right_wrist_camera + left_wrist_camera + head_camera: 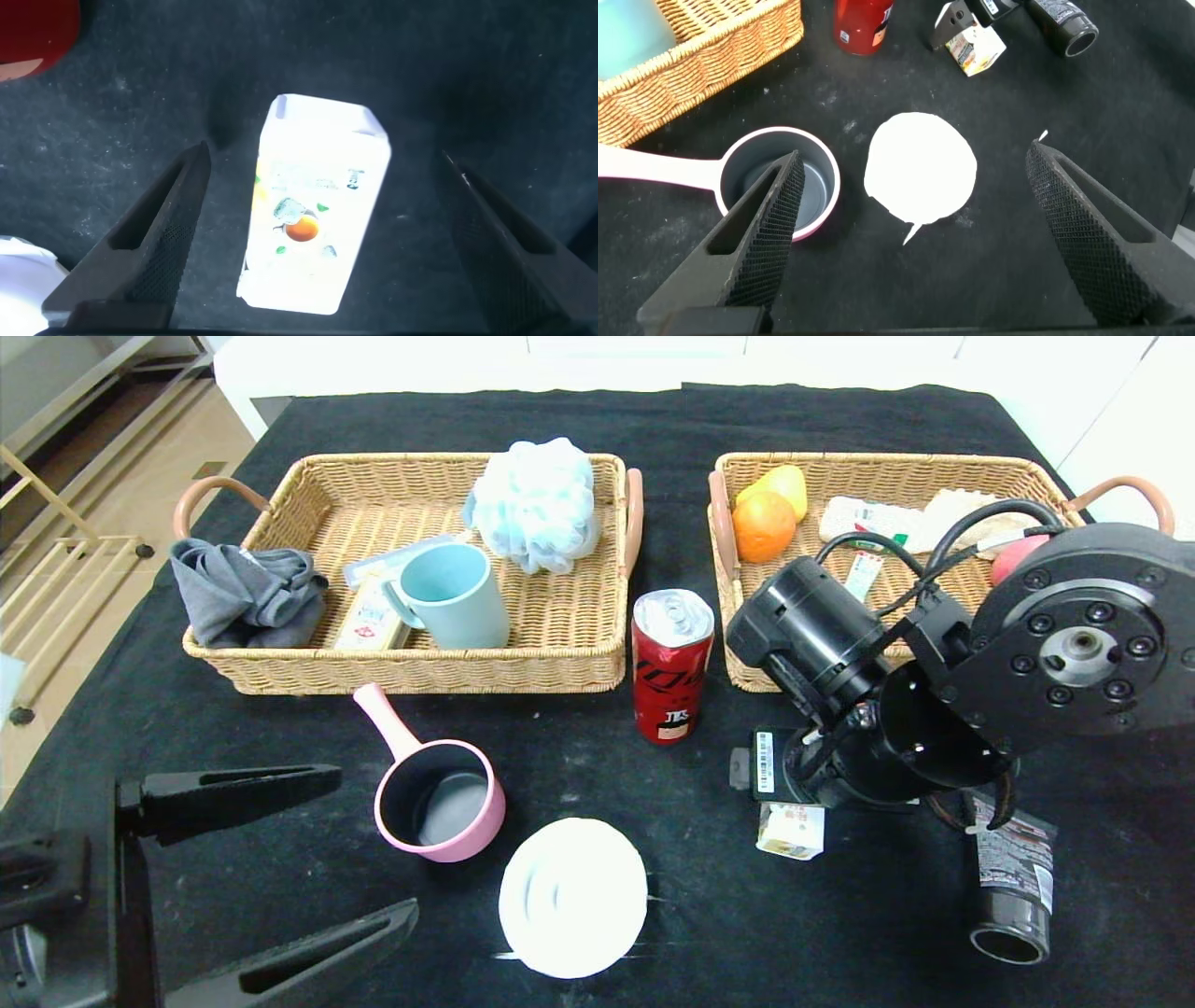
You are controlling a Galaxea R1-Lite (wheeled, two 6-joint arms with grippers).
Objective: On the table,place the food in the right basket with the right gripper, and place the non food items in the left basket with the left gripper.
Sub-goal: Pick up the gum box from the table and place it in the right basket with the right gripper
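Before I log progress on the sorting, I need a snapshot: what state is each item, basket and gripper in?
Red soda can: upright on table, unsorted.
Drink carton: standing upright, between the open right gripper fingers, not gripped.
Pink pot: upright, empty, on table.
White disc: flat on table.
Black tube: lying on table.
Left gripper: open, above the disc.
Left basket: partly filled.
Right basket: partly filled.

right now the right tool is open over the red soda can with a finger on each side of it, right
Not quite. The right tool is open with a finger on each side, but over the small white drink carton, not the red soda can, which stands apart on the table. The right wrist view shows it.
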